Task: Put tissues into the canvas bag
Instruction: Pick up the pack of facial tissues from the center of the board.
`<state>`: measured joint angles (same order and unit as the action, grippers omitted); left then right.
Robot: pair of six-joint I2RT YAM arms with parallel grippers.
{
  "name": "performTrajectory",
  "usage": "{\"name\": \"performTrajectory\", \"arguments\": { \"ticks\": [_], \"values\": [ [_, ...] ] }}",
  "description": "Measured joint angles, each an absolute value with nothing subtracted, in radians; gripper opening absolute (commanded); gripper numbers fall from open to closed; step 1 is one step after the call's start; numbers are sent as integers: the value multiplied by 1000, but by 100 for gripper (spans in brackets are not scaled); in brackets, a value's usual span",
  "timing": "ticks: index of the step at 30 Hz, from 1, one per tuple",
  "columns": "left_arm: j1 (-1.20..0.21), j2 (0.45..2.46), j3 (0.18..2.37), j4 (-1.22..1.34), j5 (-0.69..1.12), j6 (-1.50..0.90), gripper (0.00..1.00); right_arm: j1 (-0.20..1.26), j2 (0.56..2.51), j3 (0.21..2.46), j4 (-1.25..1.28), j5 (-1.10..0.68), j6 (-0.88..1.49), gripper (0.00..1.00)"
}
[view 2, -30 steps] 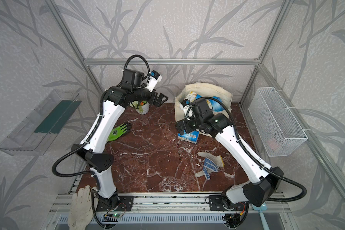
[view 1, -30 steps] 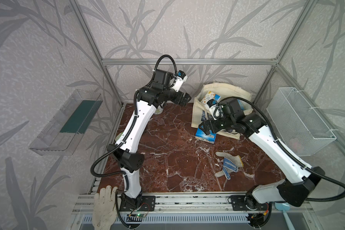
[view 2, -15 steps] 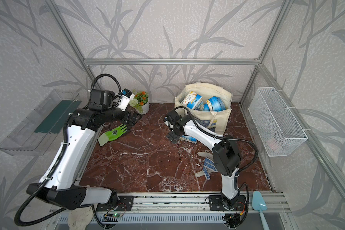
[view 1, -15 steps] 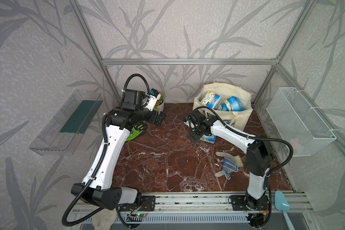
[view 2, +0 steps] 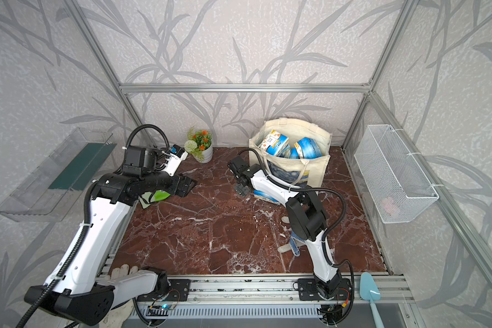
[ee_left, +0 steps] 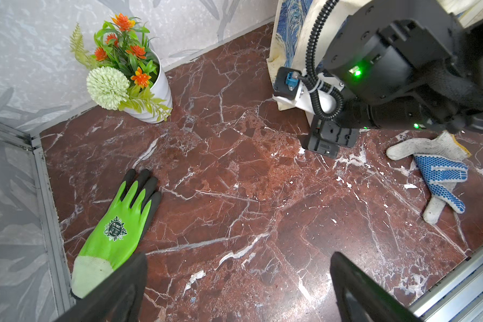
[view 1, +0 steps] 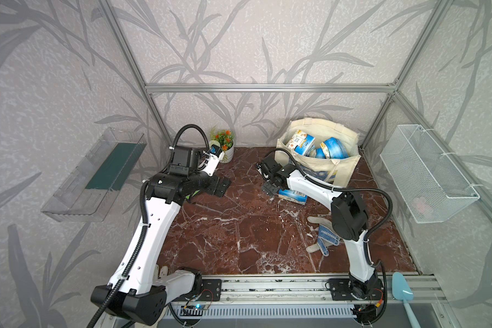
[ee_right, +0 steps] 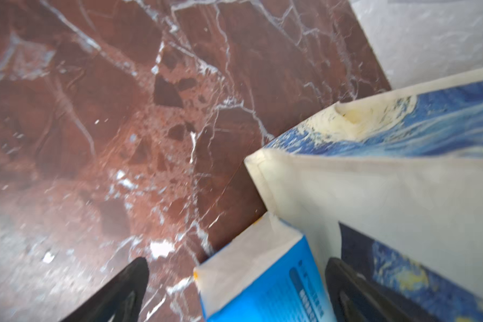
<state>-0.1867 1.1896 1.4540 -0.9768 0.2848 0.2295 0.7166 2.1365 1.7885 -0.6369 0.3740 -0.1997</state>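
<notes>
The left hand [view 1: 222, 186] is drawn back from the canvas bag [view 1: 344, 167], spread. The right hand [view 1: 268, 188] is spread astride a tissue pack [view 1: 293, 196] beside it.

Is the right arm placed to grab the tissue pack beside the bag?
Likely yes: the right hand is open with the tissue pack between its fingers; the canvas bag crowds one finger.

The cream canvas bag [view 1: 345, 170], printed with blue swirls, is stood upright at the back of the counter [view 1: 239, 227]. Several blue-and-white tissue packs [view 1: 332, 147] are seen inside it. One further pack [view 1: 295, 196] is laid flat just in front of it.
</notes>
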Motion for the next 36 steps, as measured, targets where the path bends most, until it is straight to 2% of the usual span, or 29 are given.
{"name": "performTrajectory", "arguments": {
  "ticks": [14,36],
  "values": [
    [-180,1185,1410,-976,325,228,100,709,2183,1774,-614,463,-157,99],
    [-164,1174,1390,-971,367,217,100,649,2173,1681,-604,416,-84,99]
  ]
}}
